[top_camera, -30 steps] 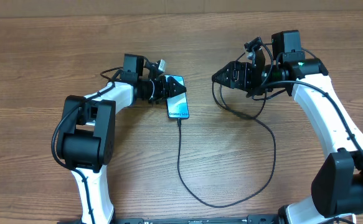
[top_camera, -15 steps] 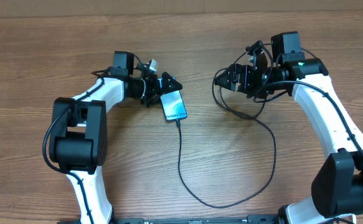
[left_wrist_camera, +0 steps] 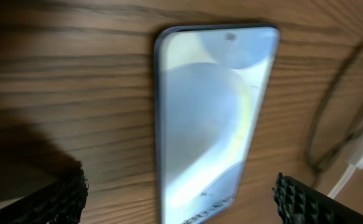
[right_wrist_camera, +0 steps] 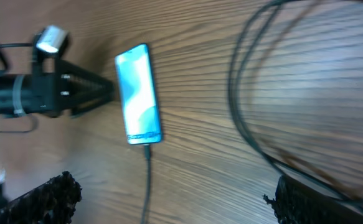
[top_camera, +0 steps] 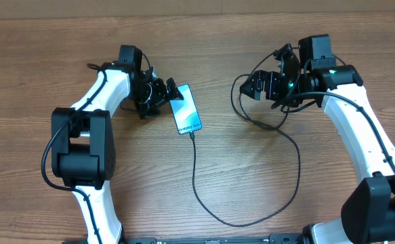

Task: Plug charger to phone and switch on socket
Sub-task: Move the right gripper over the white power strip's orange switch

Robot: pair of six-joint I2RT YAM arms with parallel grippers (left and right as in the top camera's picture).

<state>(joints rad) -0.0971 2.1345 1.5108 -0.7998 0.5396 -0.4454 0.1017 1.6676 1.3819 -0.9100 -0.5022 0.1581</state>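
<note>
A brown wood-grain table (top_camera: 48,41), matt and streaky, fills every view. On it are two white-shelled arms (top_camera: 106,95) with black joints, each ending in a two-finger gripper. There is also one slim, round-cornered phone (top_camera: 186,110) with a glossy glass screen lit blue-cyan, and one long, thin black cable (top_camera: 195,177).

The left gripper (top_camera: 167,97) is spread wide with nothing in its hold. Its two black fingers (left_wrist_camera: 60,199), covered in a knobbly studded texture, sit at the opposite lower corners of the left wrist view. Just beyond and between them the phone lies flat on the wood, screen up, with small dark text at one end. From overhead the fingertips stand right at the phone's long edge; whether they touch it is hard to tell at this angle.

The cable's small connector tip joins the phone at the text end. From there the cable runs away from the left gripper and sweeps round in a broad curve over the wood. It then gathers in loose loops beside the right gripper (top_camera: 248,86).

The right gripper is likewise spread wide and empty, its studded black fingers (right_wrist_camera: 47,196) at the two lower corners of its own view. The cable loops lie just ahead of it on one side. The phone lies well apart on the other side, with the left gripper's tips beyond it.
</note>
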